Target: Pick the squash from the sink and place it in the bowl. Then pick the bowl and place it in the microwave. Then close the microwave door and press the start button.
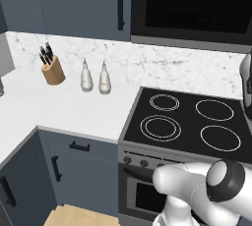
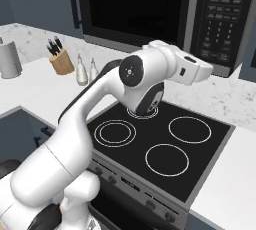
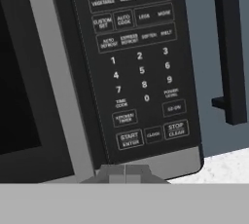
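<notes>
Scanning from the left, I note a knife block (image 1: 52, 69) and two white bottles (image 1: 87, 77) on the counter, then the stove (image 2: 165, 144). Above it the microwave (image 2: 150, 11) has its microwave door (image 1: 197, 6) shut. My gripper (image 3: 125, 172), clenched on nothing, faces the keypad (image 3: 138, 79): "START ENTER", "CLOCK", "STOP CLEAR", "TIME COOK".

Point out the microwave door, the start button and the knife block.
microwave door (image 2: 134, 9), right base view, middle of its dark glass window.
start button (image 3: 129, 139), hand view, centre of the key.
knife block (image 1: 53, 70), left base view, front of the wooden body.
</notes>
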You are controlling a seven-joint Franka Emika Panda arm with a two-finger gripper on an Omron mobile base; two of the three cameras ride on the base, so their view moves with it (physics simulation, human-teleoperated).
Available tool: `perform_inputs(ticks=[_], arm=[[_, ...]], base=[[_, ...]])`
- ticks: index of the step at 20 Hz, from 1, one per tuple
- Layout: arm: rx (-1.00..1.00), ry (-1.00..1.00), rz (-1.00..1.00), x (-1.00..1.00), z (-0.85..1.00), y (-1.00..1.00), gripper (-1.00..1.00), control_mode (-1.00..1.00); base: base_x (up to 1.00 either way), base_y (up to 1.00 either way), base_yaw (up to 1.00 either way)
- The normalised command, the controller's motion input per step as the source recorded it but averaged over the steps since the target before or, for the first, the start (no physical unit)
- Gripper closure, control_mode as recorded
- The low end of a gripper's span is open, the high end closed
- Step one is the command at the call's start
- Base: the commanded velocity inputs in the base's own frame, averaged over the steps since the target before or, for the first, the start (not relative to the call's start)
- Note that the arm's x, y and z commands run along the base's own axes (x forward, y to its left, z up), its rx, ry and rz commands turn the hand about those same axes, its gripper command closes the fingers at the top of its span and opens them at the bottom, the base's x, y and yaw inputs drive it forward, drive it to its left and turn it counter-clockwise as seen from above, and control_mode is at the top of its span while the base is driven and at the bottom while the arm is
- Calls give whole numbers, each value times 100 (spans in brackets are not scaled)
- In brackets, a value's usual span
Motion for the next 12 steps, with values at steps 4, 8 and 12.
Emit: perform_inputs(ticks=[4, 8, 12], arm=[[0, 0, 1, 14, 0, -19, 100, -100], [0, 0, 1, 16, -1, -9, 100, -100], [0, 0, 1, 20, -1, -9, 100, -100]], base=[[0, 0, 0], [0, 0, 0], [0, 0, 0]])
